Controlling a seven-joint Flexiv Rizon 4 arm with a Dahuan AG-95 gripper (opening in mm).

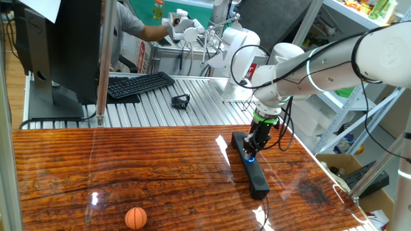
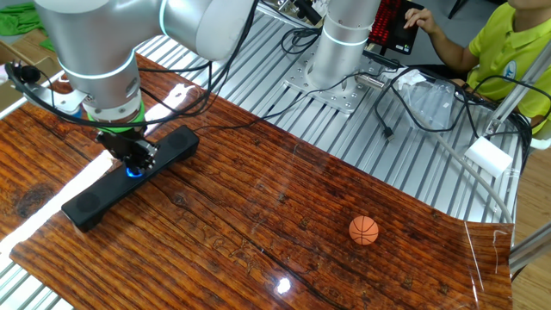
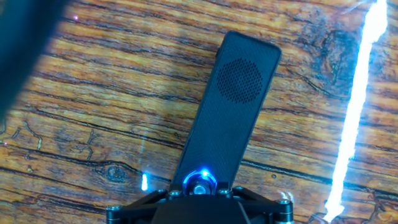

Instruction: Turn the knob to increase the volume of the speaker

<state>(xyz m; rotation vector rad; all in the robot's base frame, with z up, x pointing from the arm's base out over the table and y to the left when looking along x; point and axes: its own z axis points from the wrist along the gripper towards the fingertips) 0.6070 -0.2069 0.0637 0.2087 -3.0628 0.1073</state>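
The speaker [image 1: 255, 173] is a long black bar lying flat on the wooden table, right of the middle. It also shows in the other fixed view [image 2: 95, 196] and in the hand view [image 3: 231, 106]. The knob [image 3: 199, 181] glows blue near the bar's middle, and the glow shows in both fixed views [image 1: 249, 157] [image 2: 133, 171]. My gripper [image 1: 252, 148] points straight down onto the knob, fingers closed around it. It is also in the other fixed view [image 2: 133, 160] and the hand view [image 3: 199, 188]. The fingertips hide most of the knob.
A small orange ball [image 1: 135, 217] [image 2: 363, 230] lies on the wood near one table edge. A keyboard [image 1: 138, 83], a black clip-like object [image 1: 180, 101] and a monitor [image 1: 58, 45] stand on the metal bench behind. Cables [image 2: 413, 95] and a seated person [image 2: 508, 43] are beyond the robot base.
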